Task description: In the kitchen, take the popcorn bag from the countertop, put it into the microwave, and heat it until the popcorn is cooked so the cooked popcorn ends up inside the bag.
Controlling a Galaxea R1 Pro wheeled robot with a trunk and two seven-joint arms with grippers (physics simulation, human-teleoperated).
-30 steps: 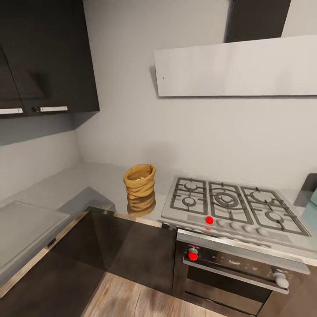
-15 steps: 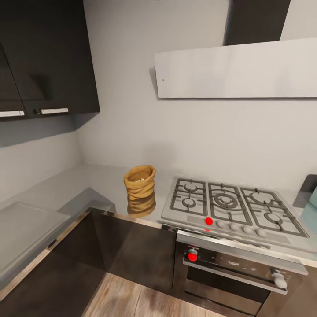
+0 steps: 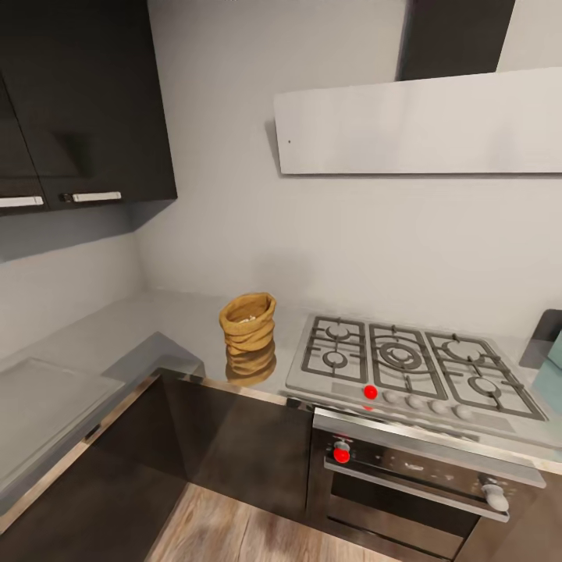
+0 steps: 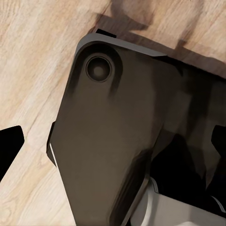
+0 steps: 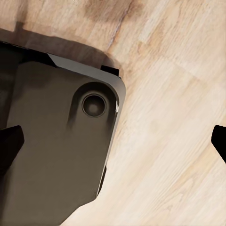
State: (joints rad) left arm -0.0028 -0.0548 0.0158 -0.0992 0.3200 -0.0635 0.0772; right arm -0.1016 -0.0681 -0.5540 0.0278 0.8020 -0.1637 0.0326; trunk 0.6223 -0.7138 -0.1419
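The popcorn bag (image 3: 247, 322) stands upright on the grey tabletop (image 3: 168, 320), just beside the gas hob (image 3: 406, 361) on its left and near the wall corner, with a few pale grains visible inside its rolled rim. Nothing of the task looks done yet: the bag is ungrasped, and the pale-blue sliver at the far right edge may be the microwave (image 3: 556, 353). In the wrist views the left claw (image 4: 115, 141) and right claw (image 5: 115, 136) point down at the wood floor (image 5: 179, 84) over the robot's dark base (image 4: 117, 141), fingertips spread wide, pinching nothing.
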